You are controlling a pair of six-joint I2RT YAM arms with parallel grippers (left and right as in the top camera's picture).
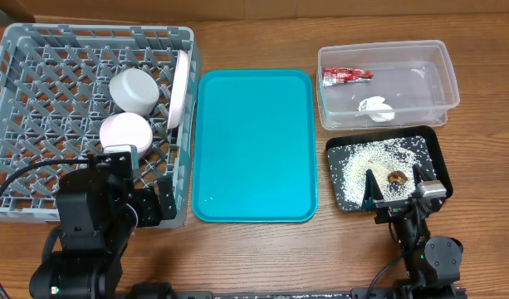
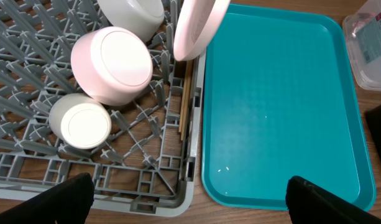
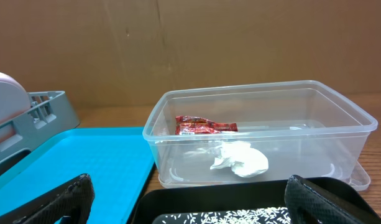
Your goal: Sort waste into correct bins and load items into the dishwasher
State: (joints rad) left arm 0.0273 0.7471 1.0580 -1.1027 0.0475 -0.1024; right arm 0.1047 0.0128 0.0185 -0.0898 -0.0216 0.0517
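Both left fingers (image 2: 50, 202) and right fingers (image 3: 47, 202) spread empty (chopsticks (image 2: 184, 106) lie lengthwise along the rack (image 2: 134, 196) wall).

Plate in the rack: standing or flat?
Standing on edge, somewhat tilted. Overhead, the plate shows as a narrow sliver along the rack wall nearest the tray, not a full disc.

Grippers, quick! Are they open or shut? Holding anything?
Left gripper: open, holding nothing.
Right gripper: open, holding nothing.
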